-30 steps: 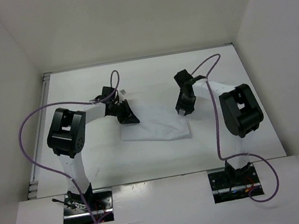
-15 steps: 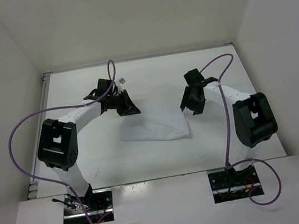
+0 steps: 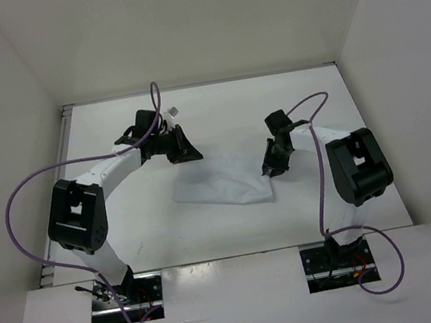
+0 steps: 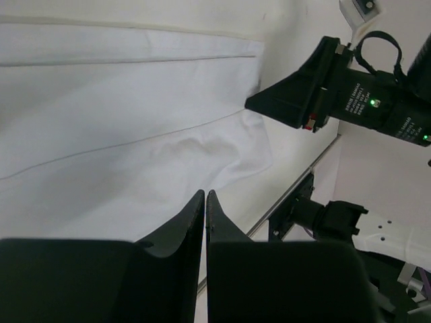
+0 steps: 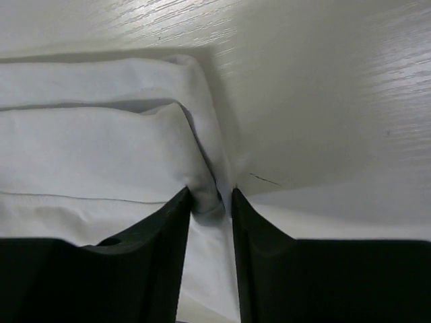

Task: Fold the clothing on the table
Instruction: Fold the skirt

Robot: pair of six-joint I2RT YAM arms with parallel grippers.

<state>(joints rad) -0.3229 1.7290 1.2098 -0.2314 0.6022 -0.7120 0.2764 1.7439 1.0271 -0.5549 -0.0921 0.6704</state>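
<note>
The white clothing (image 3: 223,183) lies folded and roughly flat in the middle of the table (image 3: 126,215). My right gripper (image 3: 269,170) is down at its right edge. In the right wrist view a bunched fold of the clothing (image 5: 94,148) sits pinched between my right gripper (image 5: 210,199) fingers, beside bare table (image 5: 323,101). My left gripper (image 3: 188,152) hovers at the clothing's far left corner, jaws pressed together with nothing between them. In the left wrist view its tips (image 4: 205,195) stand over the clothing (image 4: 121,134).
White walls (image 3: 14,118) close in the table on the left, back and right. Purple cables (image 3: 22,198) loop from both arms. The arm bases (image 3: 125,293) sit at the near edge. A metal rail (image 3: 64,127) runs along the table's left side.
My right gripper opened wide, moved nearer and came down onto the clothing's right edge, closing on a fold. My left arm stretched out and its gripper shifted slightly farther away.
</note>
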